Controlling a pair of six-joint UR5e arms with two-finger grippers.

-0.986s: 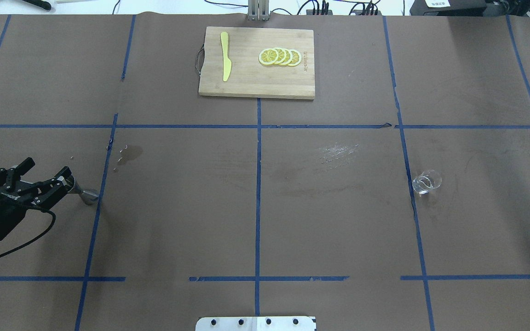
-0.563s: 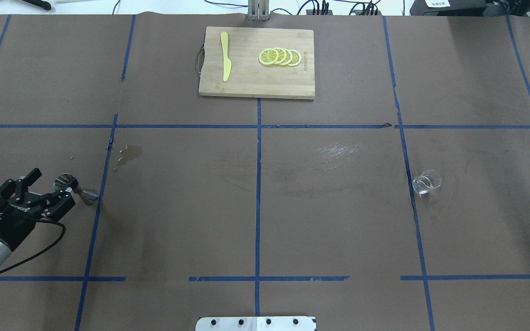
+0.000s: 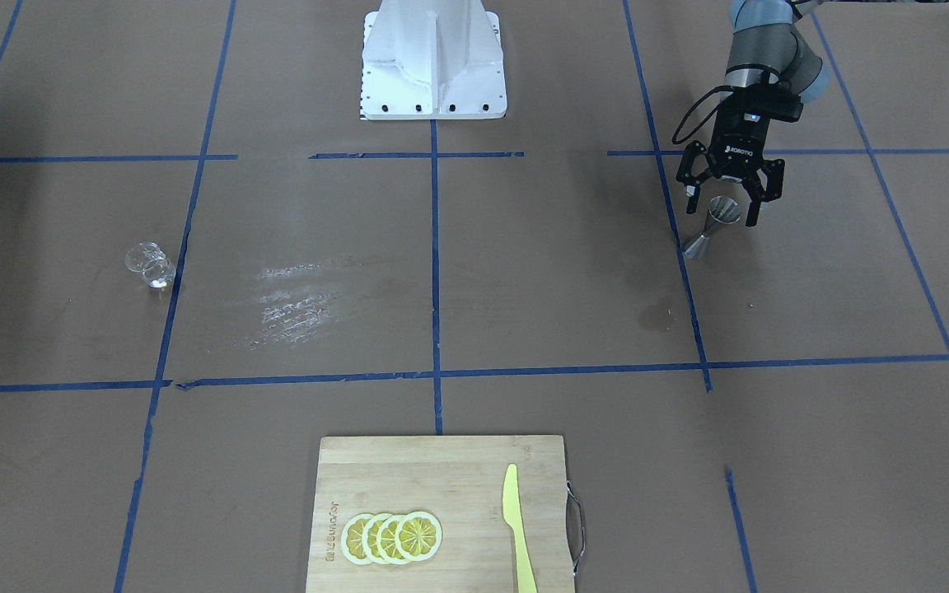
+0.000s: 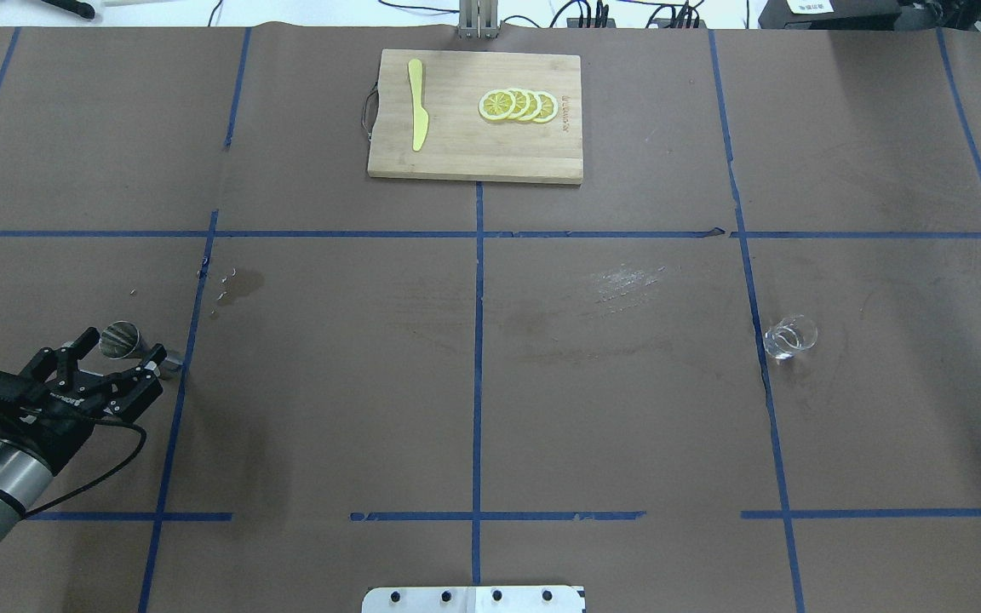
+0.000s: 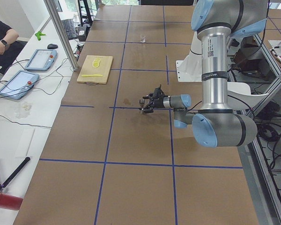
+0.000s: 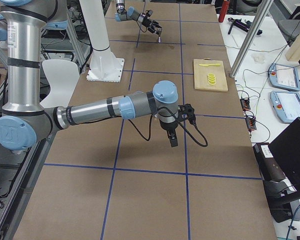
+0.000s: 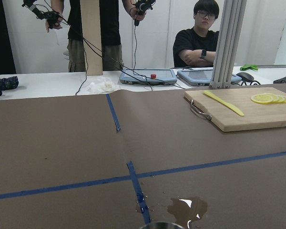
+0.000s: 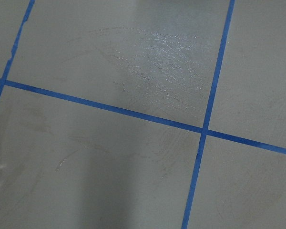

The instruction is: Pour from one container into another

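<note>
The left gripper [image 4: 118,353] hung low in the lower left of the overhead view. Its two black fingers [image 4: 80,346] were spread wide apart, not pinching anything. A small shiny metal measuring cup [image 4: 122,339] stood on the brown table [image 4: 473,383] right between those fingers. I could not tell if the fingers touched it. In the front view the same gripper [image 3: 722,204] was in the upper right, and the metal measuring cup [image 3: 713,224] stood just by a blue tape line [image 3: 683,272].

A little clear glass [image 4: 790,336] sat far off on the right side of the overhead view, well apart from the metal cup. It sat just beside another blue line.

The right gripper [image 6: 173,138] showed only in the side view from the right, near the middle of that picture. It pointed down over the table. Its fingers were apart.

A wooden cutting board [image 4: 456,149] lay at the top middle of the overhead view. A yellow knife [image 4: 416,104] and a row of lemon slices [image 4: 518,105] lay on it. A small dark wet spot [image 4: 245,283] marked the table near the metal cup.

A person in a black shirt [image 7: 200,45] sat behind the table at the top of the left wrist view.
</note>
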